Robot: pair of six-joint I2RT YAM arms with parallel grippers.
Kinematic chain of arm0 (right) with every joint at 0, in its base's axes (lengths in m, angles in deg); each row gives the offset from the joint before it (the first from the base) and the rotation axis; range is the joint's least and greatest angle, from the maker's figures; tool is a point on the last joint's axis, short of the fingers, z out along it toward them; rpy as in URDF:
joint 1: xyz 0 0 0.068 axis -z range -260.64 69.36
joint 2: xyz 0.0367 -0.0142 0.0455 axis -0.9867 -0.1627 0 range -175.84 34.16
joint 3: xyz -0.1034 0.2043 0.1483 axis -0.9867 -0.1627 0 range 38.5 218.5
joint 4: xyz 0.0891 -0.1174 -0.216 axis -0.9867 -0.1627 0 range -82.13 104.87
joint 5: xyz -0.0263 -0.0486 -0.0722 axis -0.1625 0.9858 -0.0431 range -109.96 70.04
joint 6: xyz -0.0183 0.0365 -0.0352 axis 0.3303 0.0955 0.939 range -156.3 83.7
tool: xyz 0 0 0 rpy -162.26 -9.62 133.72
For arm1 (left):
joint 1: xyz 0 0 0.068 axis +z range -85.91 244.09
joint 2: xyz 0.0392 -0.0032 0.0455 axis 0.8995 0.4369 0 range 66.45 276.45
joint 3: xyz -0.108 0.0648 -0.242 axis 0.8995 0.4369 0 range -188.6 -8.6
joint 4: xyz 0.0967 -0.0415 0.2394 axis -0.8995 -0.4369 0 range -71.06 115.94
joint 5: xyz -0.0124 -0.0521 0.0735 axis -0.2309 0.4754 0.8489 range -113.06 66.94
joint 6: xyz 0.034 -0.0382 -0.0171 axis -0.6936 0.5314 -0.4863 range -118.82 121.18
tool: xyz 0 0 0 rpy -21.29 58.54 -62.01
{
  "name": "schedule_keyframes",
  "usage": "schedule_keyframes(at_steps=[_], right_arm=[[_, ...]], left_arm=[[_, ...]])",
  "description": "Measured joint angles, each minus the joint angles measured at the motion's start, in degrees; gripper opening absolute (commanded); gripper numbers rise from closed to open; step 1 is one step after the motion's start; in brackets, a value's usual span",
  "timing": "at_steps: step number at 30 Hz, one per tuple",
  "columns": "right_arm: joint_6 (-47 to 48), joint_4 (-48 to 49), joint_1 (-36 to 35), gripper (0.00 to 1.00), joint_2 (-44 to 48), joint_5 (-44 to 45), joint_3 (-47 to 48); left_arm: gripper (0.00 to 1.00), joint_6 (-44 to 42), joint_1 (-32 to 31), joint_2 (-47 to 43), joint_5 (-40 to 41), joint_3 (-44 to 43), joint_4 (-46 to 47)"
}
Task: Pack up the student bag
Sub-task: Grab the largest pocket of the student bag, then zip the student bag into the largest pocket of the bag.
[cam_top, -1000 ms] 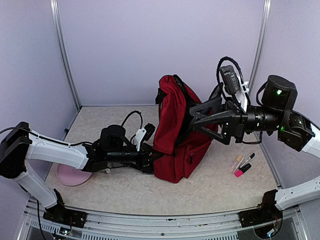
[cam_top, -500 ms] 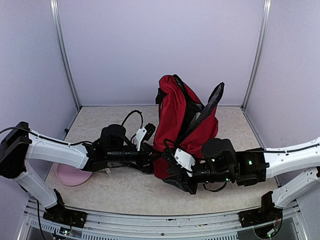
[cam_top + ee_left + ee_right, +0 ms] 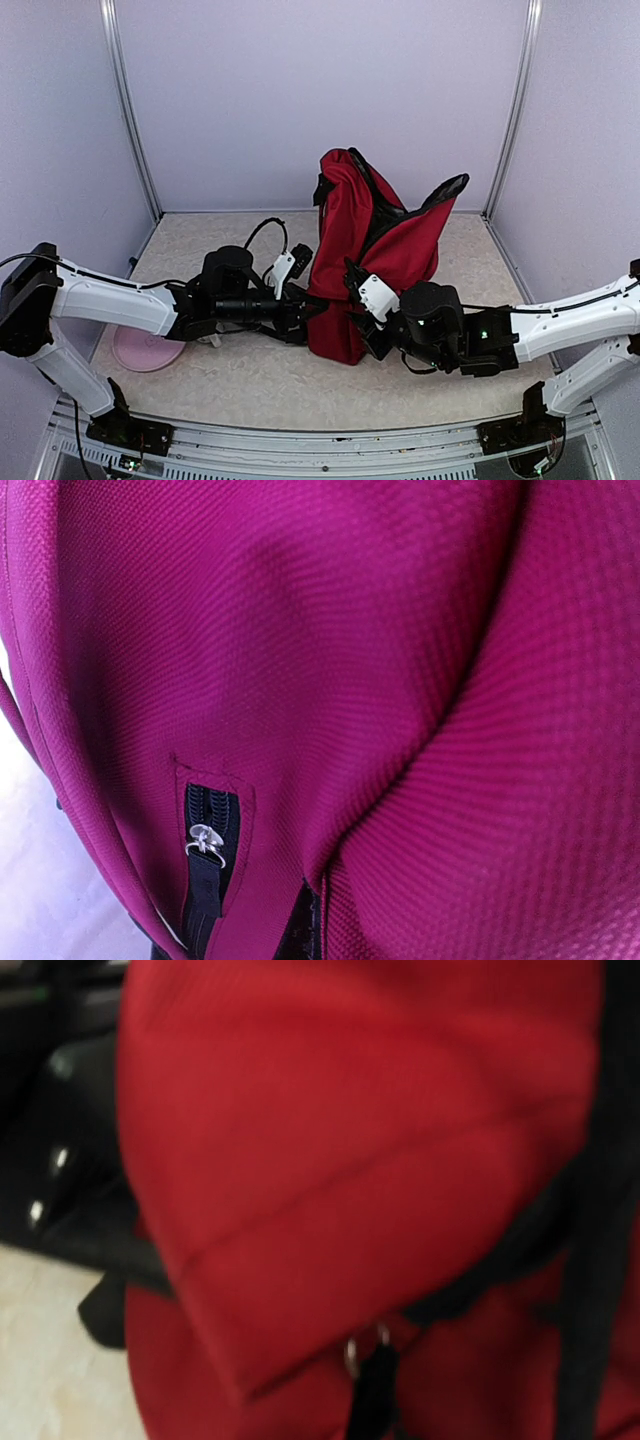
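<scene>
student bag point(image 3: 365, 250): soft, floppy fabric, i'd grip the zipper seam point(image 3: 207, 875). left tool point(image 3: 305, 308) closed beside it; right tool point(image 3: 360, 310), can't tell.

Even, bright light, soft shadows, student bag point(image 3: 330, 1160) blurred in right wrist view

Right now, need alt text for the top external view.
A dark red student bag stands upright mid-table, gaping open at the top. Two arms come in low from either side: the left tool presses against the bag's lower left side and the right tool sits at its lower front. A pink disc lies on the table beside the left arm.
</scene>
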Motion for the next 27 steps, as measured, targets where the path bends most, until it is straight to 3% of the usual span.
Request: schedule_keyframes(at_steps=[4, 8, 10, 27], right_arm=[[1.0, 2.0, 0.3, 0.29, -2.7, 1.8, 0.9], [1.6, 3.2, 1.7, 0.08, -4.0, 2.5, 1.4], [2.1, 4.0, 2.2, 0.03, -4.0, 2.7, 1.4], [4.8, -0.8, 2.7, 0.00, -4.3, 3.8, 6.0]], left_arm=[[0.00, -0.3, -0.4, 0.1, 0.2, -0.5, -0.8], [0.00, -0.9, -1.0, 0.2, 0.7, -1.0, -1.7], [0.00, -1.1, -1.2, 0.2, 1.0, -1.1, -1.8], [0.00, -2.8, -1.9, 0.2, 2.1, -1.7, -3.0]])
